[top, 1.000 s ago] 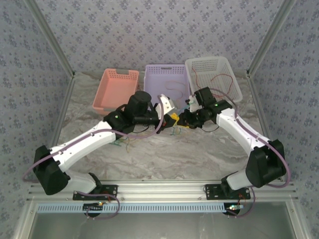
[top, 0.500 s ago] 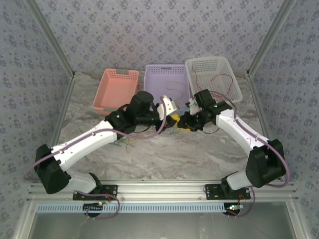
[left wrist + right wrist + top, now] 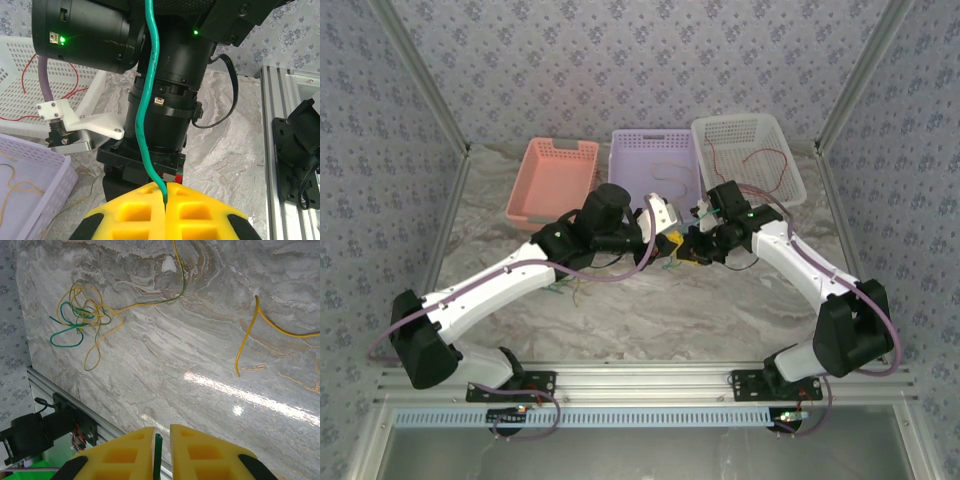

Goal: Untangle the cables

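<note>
left gripper [image 3: 164,195] – its yellow pads are pressed together and clamped on the green cable [image 3: 143,120], which leaves the seam between them and runs straight up past the black wrist housing of the other arm. right gripper [image 3: 162,429]: the pads stand a narrow slit apart with a length of green cable upright in the slit, against the left pad; whether it is actually pinched cannot be told. in the top view both grippers meet nose to nose over the middle of the table [image 3: 210,315], just in front of the lavender basket [image 3: 30,150]. remaining cables noted as follows. a loose tangle of green and yellow cables [image 3: 80,320] lies on the marble surface near the front rail, and in the top view it sits below the left forearm. one strand trails out of the tangle toward the far side. a separate yellow cable [image 3: 245,345] lies curved on the table, well apart from the tangle. a red cable [image 3: 30,120] lies inside the white basket [image 3: 748,130] – loosely looped, not bundled. a thin yellowish cable [image 3: 15,187] lies inside the lavender basket. the pink basket [image 3: 552,180] stands at the left end of the row, beside the lavender one.
</note>
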`<action>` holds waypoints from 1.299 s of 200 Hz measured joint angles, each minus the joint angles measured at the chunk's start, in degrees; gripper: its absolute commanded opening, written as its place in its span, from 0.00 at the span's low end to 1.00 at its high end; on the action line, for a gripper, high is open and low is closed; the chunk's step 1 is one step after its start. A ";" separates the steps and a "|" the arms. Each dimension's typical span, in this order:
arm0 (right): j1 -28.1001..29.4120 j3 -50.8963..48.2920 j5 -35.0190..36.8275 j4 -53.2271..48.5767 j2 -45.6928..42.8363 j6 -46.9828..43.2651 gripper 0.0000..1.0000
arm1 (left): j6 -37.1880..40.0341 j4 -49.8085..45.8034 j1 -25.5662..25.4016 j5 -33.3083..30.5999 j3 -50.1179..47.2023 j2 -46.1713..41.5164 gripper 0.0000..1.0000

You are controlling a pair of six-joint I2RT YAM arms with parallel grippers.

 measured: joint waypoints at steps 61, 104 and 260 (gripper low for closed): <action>-0.83 -1.62 0.04 1.86 -1.53 1.36 0.00 | -1.20 1.81 -0.24 -2.10 -0.68 -0.28 0.00; -3.85 -8.17 0.26 8.09 -9.77 8.33 0.00 | -9.35 15.32 0.57 -7.72 -11.56 -7.45 0.00; 17.18 -43.04 42.40 38.21 -54.53 77.50 0.00 | -55.69 54.27 2.64 -31.08 -27.36 -6.08 0.00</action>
